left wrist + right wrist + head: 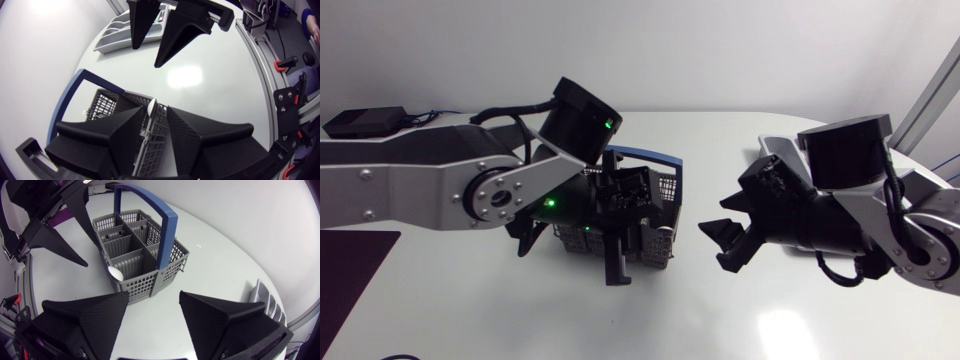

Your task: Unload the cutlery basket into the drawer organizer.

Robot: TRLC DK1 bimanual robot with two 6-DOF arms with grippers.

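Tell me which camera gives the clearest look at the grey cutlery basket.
The right wrist view: the whole basket, blue handle included, sits unobstructed. In the head view the left arm covers most of it; the left wrist view catches only part.

Cutlery basket [663, 235]: is sitting mid-table, under the left gripper [155, 111], whose parted fingers are still clear of the basket.
Spoon [114, 272]: is standing in a basket compartment on the side facing the right gripper [154, 296].
Right gripper: is hovering right of the basket, apart from it.
Drawer organizer [116, 34]: is lying far right, behind the right arm.
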